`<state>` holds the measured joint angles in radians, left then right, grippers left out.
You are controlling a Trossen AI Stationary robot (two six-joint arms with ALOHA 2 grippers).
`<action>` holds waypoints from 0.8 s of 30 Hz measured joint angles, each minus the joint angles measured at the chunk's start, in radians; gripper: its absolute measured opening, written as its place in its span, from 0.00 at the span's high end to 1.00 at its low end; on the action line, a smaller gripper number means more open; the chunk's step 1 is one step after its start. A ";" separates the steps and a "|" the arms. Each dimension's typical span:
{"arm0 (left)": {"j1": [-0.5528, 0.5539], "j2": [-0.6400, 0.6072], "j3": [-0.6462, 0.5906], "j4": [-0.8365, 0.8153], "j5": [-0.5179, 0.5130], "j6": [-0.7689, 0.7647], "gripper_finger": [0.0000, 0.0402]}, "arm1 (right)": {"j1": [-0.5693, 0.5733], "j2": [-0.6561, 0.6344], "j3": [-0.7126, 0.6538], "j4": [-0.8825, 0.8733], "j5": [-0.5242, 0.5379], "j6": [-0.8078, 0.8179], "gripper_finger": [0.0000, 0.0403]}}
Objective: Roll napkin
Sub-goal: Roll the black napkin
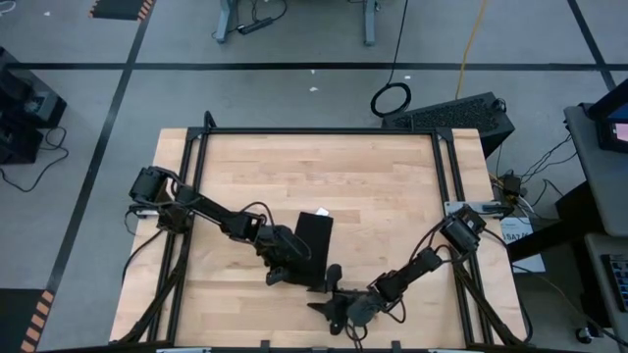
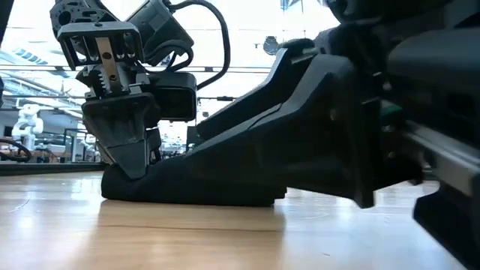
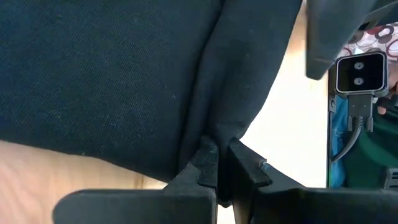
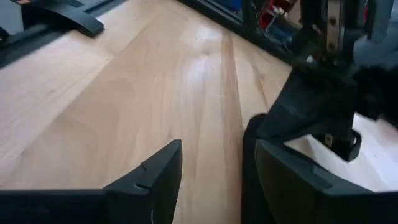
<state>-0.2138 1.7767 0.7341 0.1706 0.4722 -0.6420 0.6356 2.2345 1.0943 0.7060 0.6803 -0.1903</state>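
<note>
The napkin point(image 1: 315, 238) is a black cloth lying near the middle of the wooden table point(image 1: 373, 186), a bit toward the near edge; a small white tag point(image 1: 321, 211) shows at its far end; it looks folded over into a long strip and not yet rolled up tight.

The left gripper point(image 1: 285, 267) is on the left side of the near end of the cloth; its two fingers are pressed together and pinch a fold of the napkin, as the left wrist view shows up close point(image 3: 216, 163). The right gripper point(image 1: 334, 290) is at the near end of the cloth on the right side; its fingers stand apart with only bare table showing between them in its own view point(image 4: 217, 168), so it holds nothing.

What could go wrong: I think the pinch is on a thin bit of cloth, so a quick tug could make it slip out; then the fold would flop open. If only one side gets turned, the roll could come out crooked; the cloth could also slide across the smooth wood.

The left arm reaches in from the left edge, bent at the elbow, wrist tipped down to the cloth; the right arm comes from the right edge, stretched low toward the near end.
</note>
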 joint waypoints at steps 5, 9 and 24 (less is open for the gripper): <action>0.008 0.000 0.000 0.000 0.001 0.001 0.97 | 0.001 0.000 0.000 -0.005 -0.004 0.019 0.51; 0.014 0.000 0.000 0.000 0.001 0.000 0.97 | -0.002 -0.001 0.002 -0.048 0.002 0.059 0.51; 0.016 0.000 0.000 0.001 0.010 0.000 0.97 | -0.010 -0.002 0.002 -0.097 0.094 0.096 0.51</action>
<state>-0.1982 1.7767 0.7338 0.1719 0.4820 -0.6422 0.6252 2.2326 1.0966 0.6094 0.7740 -0.0945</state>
